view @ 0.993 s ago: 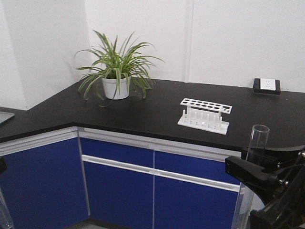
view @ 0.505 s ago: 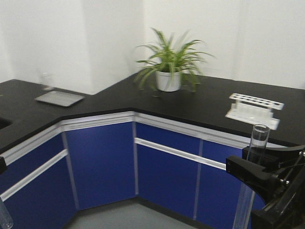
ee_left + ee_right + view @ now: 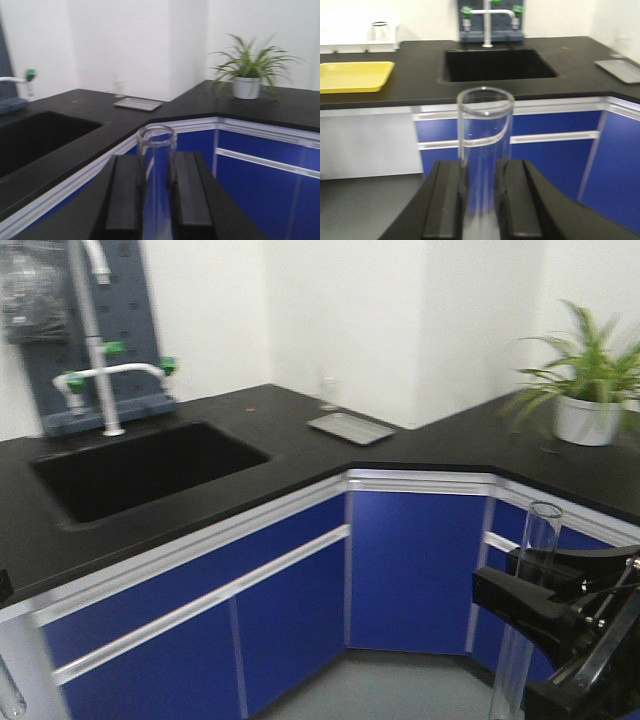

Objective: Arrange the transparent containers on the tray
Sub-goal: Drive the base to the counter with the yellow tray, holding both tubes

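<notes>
Left jaws clamped on an upright test tube (image 3: pixel 156 155); right jaws clamped on a second test tube (image 3: pixel 485 140). Yellow tray (image 3: pixel 351 76) lies on the bench (image 3: pixel 415 87), well apart.

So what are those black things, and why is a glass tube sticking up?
Those belong to a robot with two arms, each ending in a gripper. One camera looks forward from the robot; one rides on each wrist. The left gripper pinches a clear test tube, and the right gripper pinches a second tube. The black counter has a sink, a yellow tray, a small grey tray and a potted plant.
</notes>
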Controlling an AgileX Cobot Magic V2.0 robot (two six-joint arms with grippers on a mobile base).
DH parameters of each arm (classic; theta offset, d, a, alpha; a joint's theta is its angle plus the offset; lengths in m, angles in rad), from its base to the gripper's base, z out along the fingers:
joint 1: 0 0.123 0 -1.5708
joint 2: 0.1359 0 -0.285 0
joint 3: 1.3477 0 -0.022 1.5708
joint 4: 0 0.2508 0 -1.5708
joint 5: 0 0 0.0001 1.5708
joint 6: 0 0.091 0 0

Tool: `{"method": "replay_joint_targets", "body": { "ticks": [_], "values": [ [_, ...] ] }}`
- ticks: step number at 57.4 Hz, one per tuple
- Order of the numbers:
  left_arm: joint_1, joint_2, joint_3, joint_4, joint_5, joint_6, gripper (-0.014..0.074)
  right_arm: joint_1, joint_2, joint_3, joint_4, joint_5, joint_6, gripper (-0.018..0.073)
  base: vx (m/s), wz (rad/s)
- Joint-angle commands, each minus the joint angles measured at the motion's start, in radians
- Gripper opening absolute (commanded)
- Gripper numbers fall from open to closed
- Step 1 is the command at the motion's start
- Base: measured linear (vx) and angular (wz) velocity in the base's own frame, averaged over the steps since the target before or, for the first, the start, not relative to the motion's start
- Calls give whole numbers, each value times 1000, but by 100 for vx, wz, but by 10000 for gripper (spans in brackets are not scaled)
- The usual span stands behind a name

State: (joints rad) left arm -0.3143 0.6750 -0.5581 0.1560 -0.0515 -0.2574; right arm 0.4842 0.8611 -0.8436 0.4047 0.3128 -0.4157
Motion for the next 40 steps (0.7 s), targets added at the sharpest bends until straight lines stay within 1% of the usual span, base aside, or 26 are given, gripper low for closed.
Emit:
{"method": "replay_joint_targets", "body": {
  "ticks": [1,18,40],
  "values": [
    [-3,-3,-37,-9,-83,-2,135,-6,-7,-39,6,-77,-11,114,-6,68],
    [-3,-3,-37,-9,-83,-2,135,-6,-7,-39,6,-77,-11,114,0,60],
    [-3,-3,-37,-9,-83,-2,135,-6,-7,-39,6,-77,-11,114,12,46]
  ]
}}
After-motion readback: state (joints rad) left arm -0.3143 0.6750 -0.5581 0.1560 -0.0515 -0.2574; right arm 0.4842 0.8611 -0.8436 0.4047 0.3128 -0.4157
